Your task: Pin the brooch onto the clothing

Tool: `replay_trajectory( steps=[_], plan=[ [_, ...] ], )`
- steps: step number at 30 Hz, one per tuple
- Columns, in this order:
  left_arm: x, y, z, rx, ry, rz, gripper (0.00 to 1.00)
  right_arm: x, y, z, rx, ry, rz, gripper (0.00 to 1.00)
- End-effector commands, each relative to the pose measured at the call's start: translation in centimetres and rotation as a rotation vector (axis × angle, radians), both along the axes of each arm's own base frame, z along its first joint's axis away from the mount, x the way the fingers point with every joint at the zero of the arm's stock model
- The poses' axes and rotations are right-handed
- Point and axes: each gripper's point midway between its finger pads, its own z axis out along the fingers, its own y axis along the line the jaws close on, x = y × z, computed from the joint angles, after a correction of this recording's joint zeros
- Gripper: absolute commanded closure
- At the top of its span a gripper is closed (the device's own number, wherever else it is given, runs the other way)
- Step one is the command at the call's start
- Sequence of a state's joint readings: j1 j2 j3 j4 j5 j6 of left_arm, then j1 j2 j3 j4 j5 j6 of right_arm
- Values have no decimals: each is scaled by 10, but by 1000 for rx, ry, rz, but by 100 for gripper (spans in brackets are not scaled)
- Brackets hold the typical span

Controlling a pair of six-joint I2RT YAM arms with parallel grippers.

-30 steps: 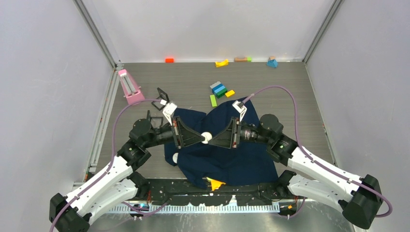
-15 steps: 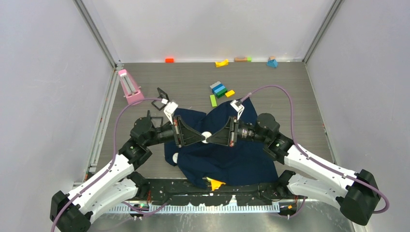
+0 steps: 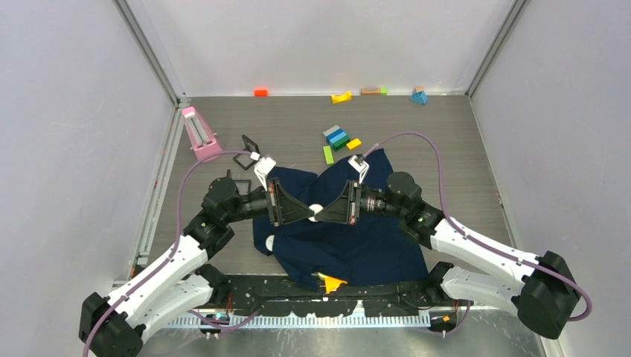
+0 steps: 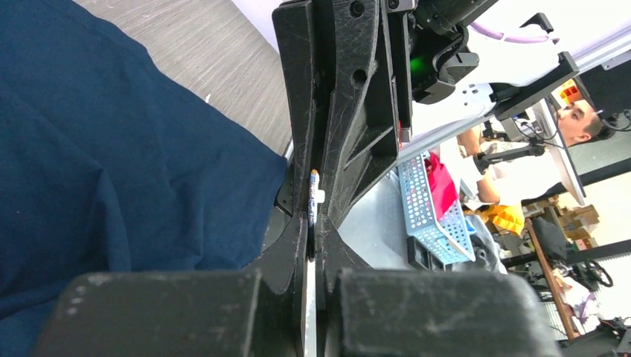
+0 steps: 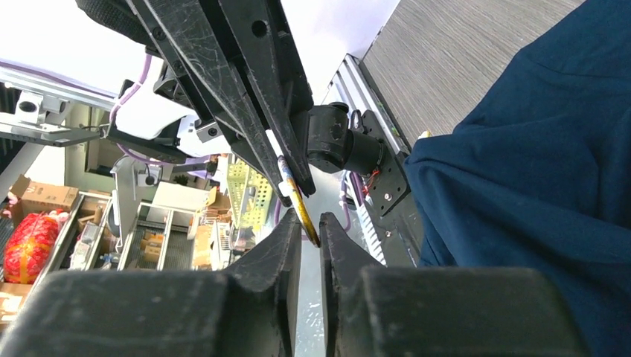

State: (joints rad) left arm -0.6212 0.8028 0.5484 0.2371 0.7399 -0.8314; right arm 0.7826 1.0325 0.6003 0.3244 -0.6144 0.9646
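Seen from above, two black two-finger grippers meet tip to tip in the air over a dark navy soft-fabric T-shirt (image 3: 357,245), which lies crumpled on a grey wood-grain table (image 3: 290,126). Between the tips is a small round brooch (image 3: 316,210) with an orange-gold face and a pale grey-white back, held clear of the cloth. The left gripper (image 3: 308,212) is clamped tight on the brooch, which shows edge-on between its fingers in the left wrist view. In the right wrist view the right gripper (image 3: 326,213) has its jaws nearly together, and the gold rim of the brooch reaches in between them, but they are slightly open around that edge. The step in hand looks like working the brooch between the two arms, perhaps parting the face from the back. To do it well, the left grip should hold firm while the right pulls gently and straight. Both should keep over the T-shirt so a dropped piece lands on the fabric.
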Motion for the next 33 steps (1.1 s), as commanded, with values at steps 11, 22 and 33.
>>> replay_trajectory(
  steps=[11, 22, 33],
  plan=[
    [-3, 10, 0, 102, -54, 12, 100, 23, -38, 18, -160, -176, -239, 42],
    [27, 49, -30, 217, 132, 201, 100, 18, -46, -19, -315, -160, -236, 38],
    [-21, 76, -47, 295, 266, 223, 100, -31, 28, -85, -445, -298, -70, 42]
  ],
)
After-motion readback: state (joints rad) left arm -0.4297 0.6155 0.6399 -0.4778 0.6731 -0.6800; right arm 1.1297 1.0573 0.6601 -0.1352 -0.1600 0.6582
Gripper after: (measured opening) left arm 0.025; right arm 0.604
